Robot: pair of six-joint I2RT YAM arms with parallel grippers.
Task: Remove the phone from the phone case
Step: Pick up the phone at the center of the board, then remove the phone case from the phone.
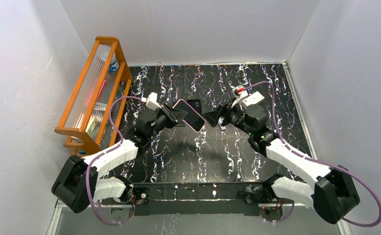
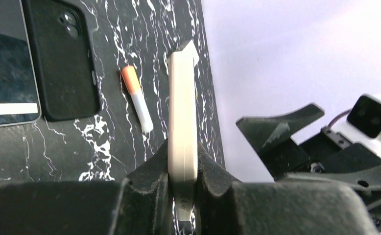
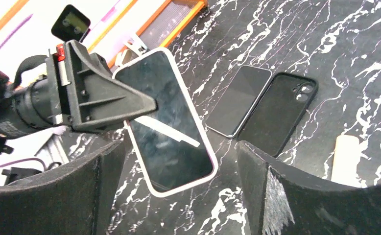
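The left gripper [image 1: 178, 114] is pinched tight on the phone [image 1: 192, 116], in its pale case [image 2: 182, 122], holding it in the air over the middle of the table [image 1: 227, 156], while the right gripper [image 1: 212, 117], spread wide and empty, sits just at the phone's 3 o'clock in the top view.
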